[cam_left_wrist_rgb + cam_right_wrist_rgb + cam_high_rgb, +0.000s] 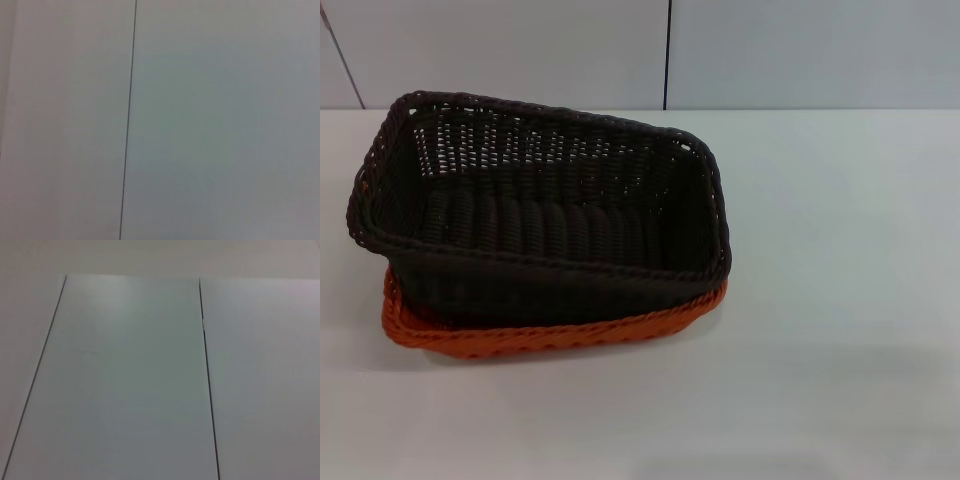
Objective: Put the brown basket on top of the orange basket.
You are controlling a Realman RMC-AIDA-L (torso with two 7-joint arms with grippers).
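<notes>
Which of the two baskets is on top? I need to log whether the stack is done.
The brown basket is on top: it sits nested in the orange basket, slightly tilted, with only the orange rim showing beneath it.

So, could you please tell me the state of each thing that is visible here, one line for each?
brown basket: empty, open side up, nested in the orange one, sitting tilted, not held.
orange basket: on the table, under the brown one, only its rim showing at the near side.
table: white, bearing both baskets.
Left gripper and right gripper: not in view.
</notes>
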